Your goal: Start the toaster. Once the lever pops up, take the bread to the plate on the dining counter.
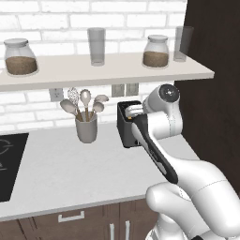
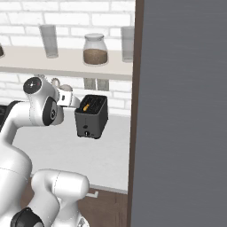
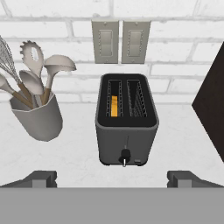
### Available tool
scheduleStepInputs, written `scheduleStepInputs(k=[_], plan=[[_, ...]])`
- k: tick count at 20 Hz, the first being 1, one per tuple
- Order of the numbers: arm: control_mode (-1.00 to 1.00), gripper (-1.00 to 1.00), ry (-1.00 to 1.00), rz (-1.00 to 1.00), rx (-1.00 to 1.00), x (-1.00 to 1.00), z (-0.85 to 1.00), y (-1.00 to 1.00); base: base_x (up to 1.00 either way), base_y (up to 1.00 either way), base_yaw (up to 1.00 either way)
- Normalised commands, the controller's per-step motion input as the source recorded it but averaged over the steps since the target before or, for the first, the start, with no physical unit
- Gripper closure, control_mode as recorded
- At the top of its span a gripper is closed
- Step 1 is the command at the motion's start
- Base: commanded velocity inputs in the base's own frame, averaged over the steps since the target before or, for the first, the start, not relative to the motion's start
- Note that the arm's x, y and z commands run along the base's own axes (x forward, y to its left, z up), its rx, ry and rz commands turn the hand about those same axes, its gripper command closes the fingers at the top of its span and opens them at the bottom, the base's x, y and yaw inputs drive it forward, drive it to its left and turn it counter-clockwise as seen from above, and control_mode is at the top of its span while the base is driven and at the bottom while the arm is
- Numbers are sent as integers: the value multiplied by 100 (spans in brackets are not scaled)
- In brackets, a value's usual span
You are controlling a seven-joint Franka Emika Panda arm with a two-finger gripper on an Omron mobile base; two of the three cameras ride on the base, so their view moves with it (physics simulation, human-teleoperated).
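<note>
Ahead of the wide-apart jaws stands the toaster [image 3: 126,120].

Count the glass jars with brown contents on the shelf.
2. One jar sits at the shelf's left end, the other jar towards its right end; more could lie beyond the frame.

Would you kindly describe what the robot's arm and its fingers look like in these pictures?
The arm is built of glossy white, rounded segments with dark grey joints; a round dark cap with a pale centre marks one joint, and a black strip runs along one link. No cables or lettering show. The gripper ends in two small, dark grey, blocky fingers.
</note>
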Motion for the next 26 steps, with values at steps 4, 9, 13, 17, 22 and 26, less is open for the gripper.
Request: scheduleStepInputs(k=[4, 9, 13, 17, 22, 26], plan=[[-100, -100, 0, 0, 0, 0, 0, 0, 0, 0, 0], [-100, -100, 0, 0, 0, 0, 0, 0, 0, 0, 0], [-100, -100, 0, 0, 0, 0, 0, 0, 0, 0, 0], [-100, -100, 0, 0, 0, 0, 0, 0, 0, 0, 0], [-100, -100, 0, 0, 0, 0, 0, 0, 0, 0, 0], [-100, -100, 0, 0, 0, 0, 0, 0, 0, 0, 0]])
